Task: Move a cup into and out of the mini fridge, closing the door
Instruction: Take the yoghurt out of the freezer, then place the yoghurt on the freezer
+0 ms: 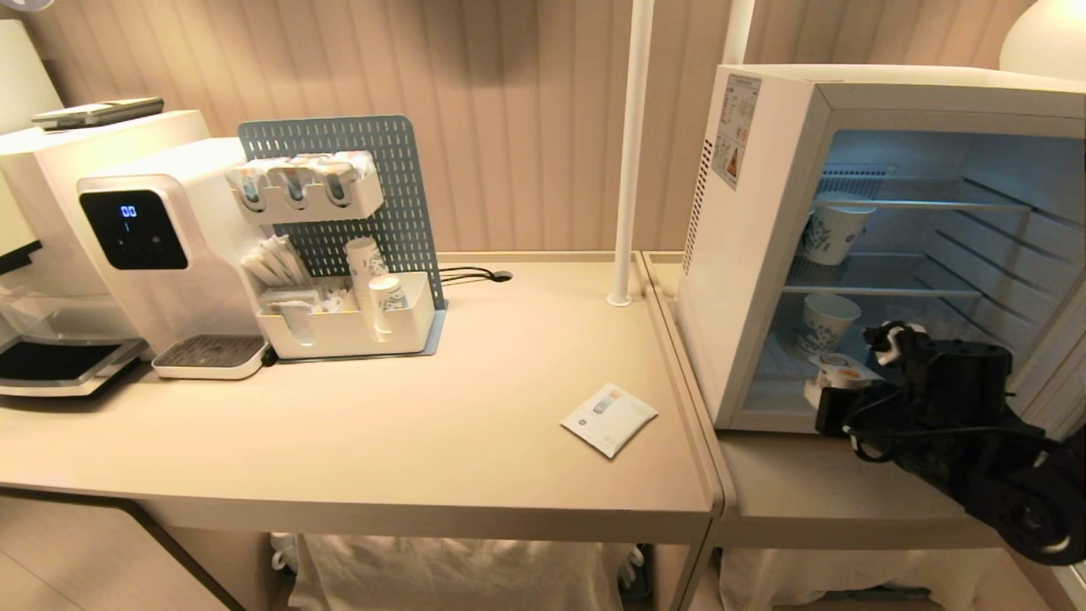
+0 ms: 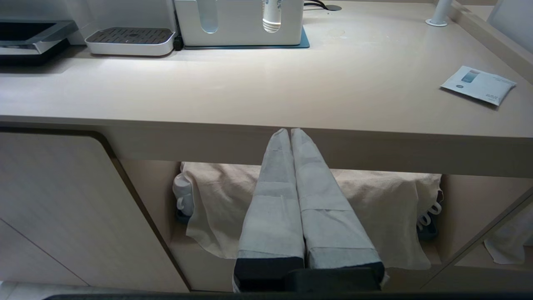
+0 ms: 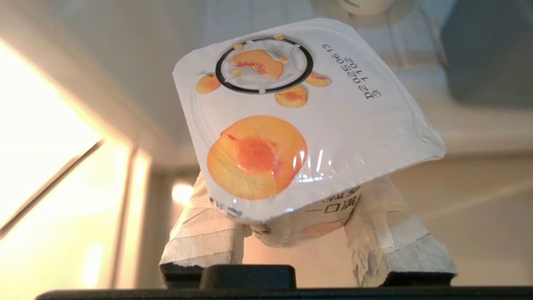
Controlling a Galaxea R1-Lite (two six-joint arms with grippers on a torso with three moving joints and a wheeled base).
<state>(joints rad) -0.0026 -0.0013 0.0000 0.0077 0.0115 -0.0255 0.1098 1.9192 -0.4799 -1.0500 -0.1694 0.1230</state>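
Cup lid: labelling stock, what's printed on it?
Orange peach pictures on white lid, right wrist view.

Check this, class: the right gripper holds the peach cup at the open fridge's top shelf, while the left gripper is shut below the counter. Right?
Not quite. The right gripper holds the cup at the fridge's bottom level, not the top shelf, as the head view shows. The left gripper is indeed shut below the counter.
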